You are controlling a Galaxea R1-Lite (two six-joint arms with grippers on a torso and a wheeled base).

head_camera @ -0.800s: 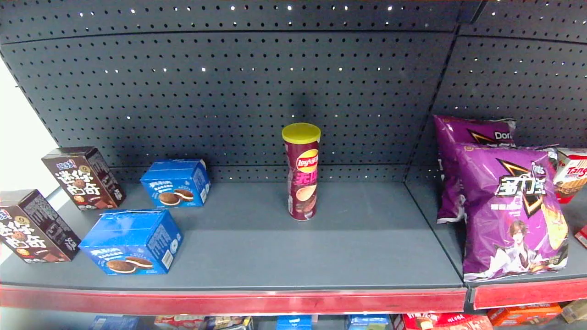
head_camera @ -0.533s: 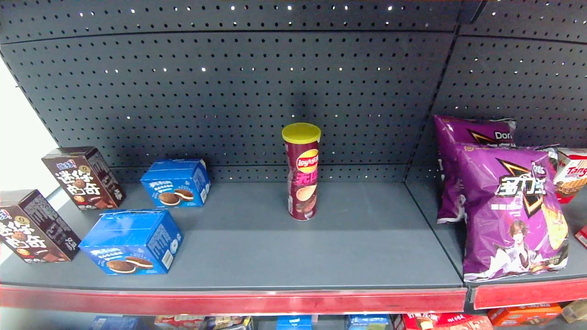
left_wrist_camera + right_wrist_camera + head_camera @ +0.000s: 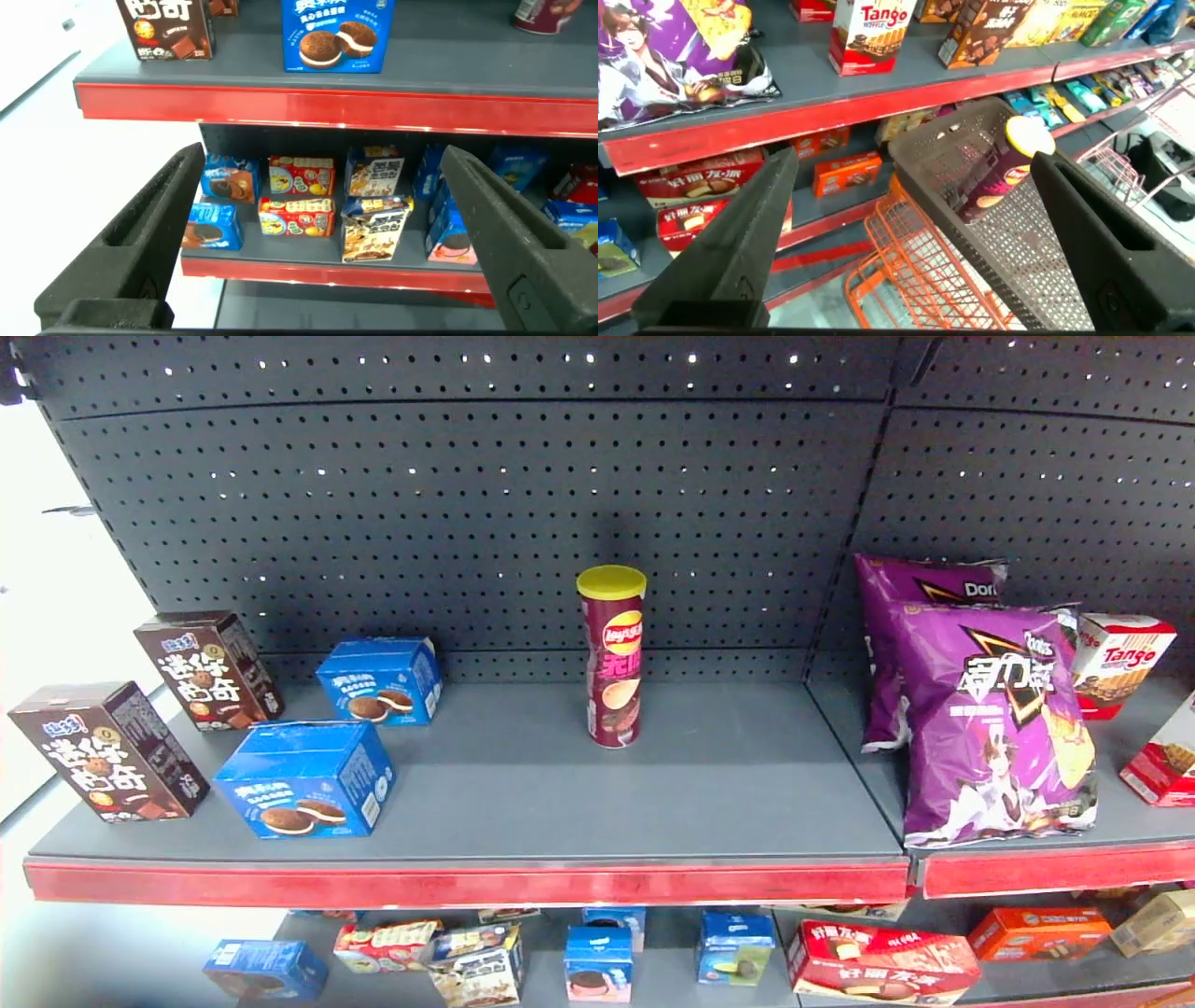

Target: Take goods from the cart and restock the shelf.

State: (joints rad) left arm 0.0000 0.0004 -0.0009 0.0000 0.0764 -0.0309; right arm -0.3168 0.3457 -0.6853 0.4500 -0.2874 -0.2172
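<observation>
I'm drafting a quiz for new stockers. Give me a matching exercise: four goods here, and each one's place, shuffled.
1 head-view maroon can
2 front purple bag
3 front blue box
4 right-wrist-view maroon can

A in the grey mesh basket
B right-hand shelf section
C beside a brown box
D upright, mid-shelf

Pairs: 1-D, 2-B, 3-C, 4-A
</observation>
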